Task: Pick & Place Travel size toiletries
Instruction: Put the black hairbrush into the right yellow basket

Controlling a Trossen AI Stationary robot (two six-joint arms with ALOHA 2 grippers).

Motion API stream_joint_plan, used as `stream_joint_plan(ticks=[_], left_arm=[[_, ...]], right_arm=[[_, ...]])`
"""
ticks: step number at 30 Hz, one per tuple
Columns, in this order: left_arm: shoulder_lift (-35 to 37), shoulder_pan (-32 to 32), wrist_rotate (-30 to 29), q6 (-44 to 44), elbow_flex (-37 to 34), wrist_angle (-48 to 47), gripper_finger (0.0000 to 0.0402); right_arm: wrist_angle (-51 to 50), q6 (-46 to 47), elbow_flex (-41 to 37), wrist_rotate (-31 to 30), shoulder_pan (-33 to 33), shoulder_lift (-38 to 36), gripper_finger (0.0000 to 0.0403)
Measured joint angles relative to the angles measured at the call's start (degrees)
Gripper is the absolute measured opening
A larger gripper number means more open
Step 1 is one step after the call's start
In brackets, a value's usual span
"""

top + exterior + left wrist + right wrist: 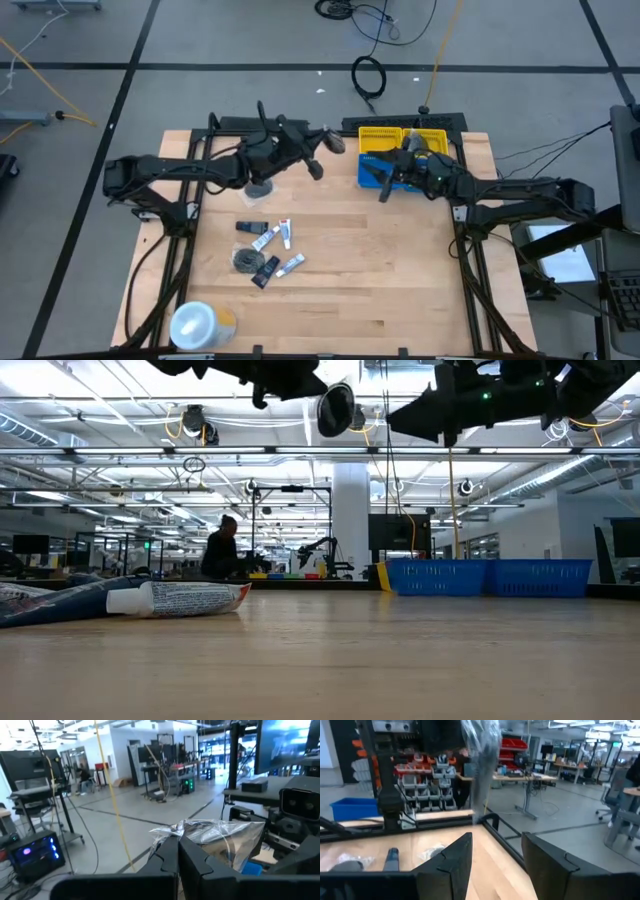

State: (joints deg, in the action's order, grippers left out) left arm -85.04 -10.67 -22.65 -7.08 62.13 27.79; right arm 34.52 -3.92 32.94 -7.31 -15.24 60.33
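- Nearest the low camera lies a white tube [190, 598] on its side on the wooden table [400, 660], printed with small text, its cap toward a darker tube [60, 603] lying just beside it.
- From above, the travel size toiletries [266, 249] sit as a loose cluster on the table, well apart from the blue basket [400, 170]: small white tubes, a dark round flat piece [246, 260], and dark navy pieces.
- A large white-and-yellow roll [200, 324] stands at the table's edge, farther from the blue basket than the cluster.
- My left gripper [322, 150] is raised above the table just beside the blue basket, fingers [170, 857] clenched on a crinkly clear packet [215, 834].
- My right gripper [384, 188] hangs over the blue basket, its fingers [452, 862] spread apart with nothing between them.
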Motion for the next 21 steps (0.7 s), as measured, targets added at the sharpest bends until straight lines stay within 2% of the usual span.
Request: stream_joint_plan(ticks=[13, 21], left_arm=[[-7.39, 1.51, -0.21, -0.20, 0.00, 9.01, 0.0000], [-8.45, 1.45, -0.48, -0.20, 0.00, 10.02, 0.0000]], right_arm=[[12.56, 0.22, -0.01, -0.42, 0.41, 9.23, 0.0162], [21.05, 0.24, -0.06, -3.34, 0.74, 15.40, 0.0160]])
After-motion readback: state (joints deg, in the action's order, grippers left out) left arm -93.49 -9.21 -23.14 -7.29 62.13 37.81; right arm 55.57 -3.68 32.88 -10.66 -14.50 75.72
